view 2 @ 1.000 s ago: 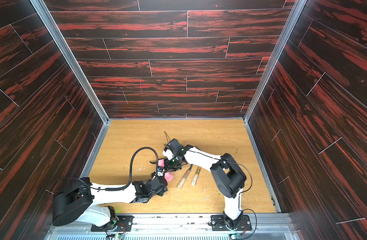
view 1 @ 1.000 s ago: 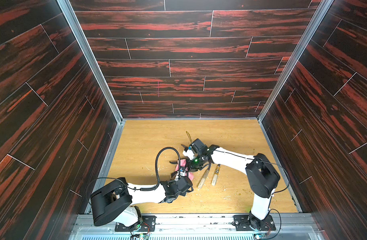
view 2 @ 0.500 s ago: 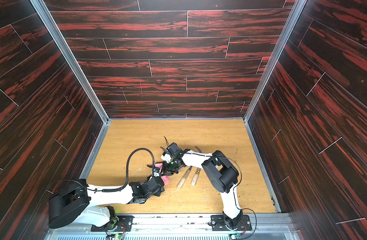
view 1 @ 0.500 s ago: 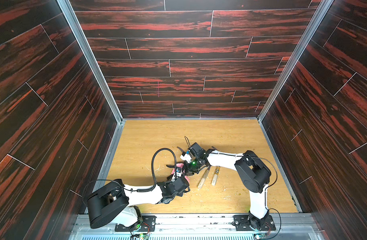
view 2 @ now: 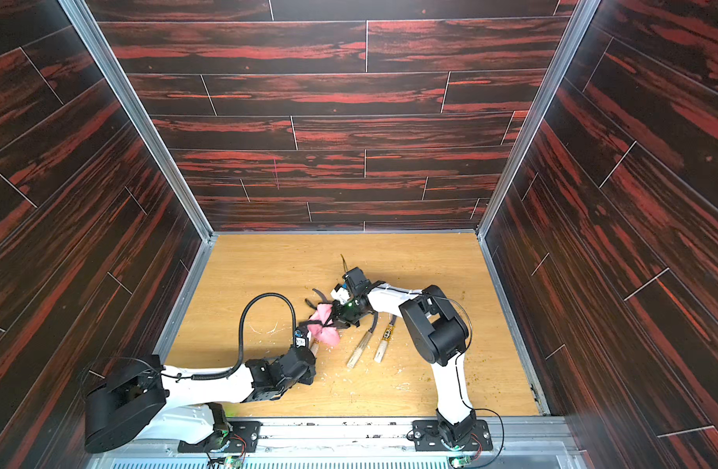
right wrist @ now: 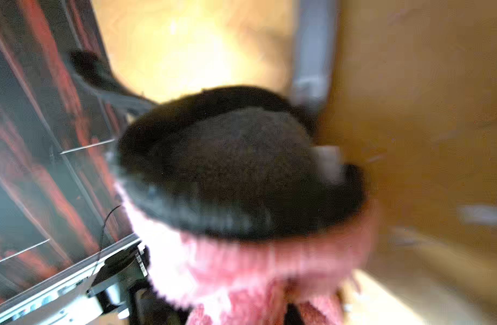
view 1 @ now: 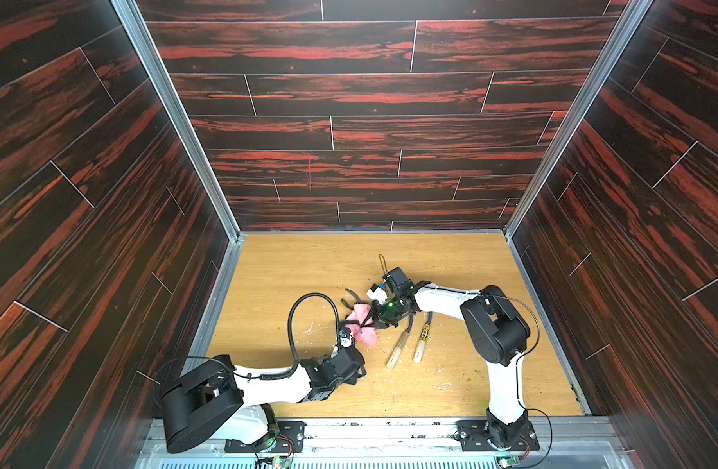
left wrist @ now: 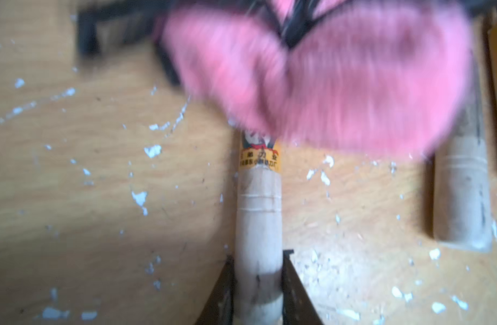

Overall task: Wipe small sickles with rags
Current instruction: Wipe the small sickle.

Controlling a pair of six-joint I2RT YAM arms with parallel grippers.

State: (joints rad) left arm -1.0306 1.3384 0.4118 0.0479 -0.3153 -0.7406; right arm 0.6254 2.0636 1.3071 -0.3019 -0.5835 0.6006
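Observation:
My left gripper (left wrist: 258, 270) is shut on the pale wooden handle of one small sickle (left wrist: 258, 225) with a yellow label band at its neck. The pink fluffy rag (left wrist: 340, 84) is folded over that sickle's neck and blade. My right gripper (left wrist: 291, 36) pinches the rag from above. In both top views the rag (view 1: 361, 325) (view 2: 325, 329) sits between the right gripper (view 1: 375, 318) (view 2: 338, 318) and the left gripper (view 1: 350, 348) (view 2: 312, 351). The dark blade tip (view 1: 351, 294) sticks out beyond the rag. The right wrist view is blurred, with the rag (right wrist: 255, 270) close up.
Two more small sickles (view 1: 397, 352) (view 1: 420, 349) lie side by side on the wooden table (view 1: 292, 276), just right of the rag, handles toward the near edge. White chips are scattered around them. Dark panelled walls close in three sides.
The right gripper with the rag has slid a little toward the far side along the held sickle, and its elbow has swung left. The left arm has shifted only slightly.

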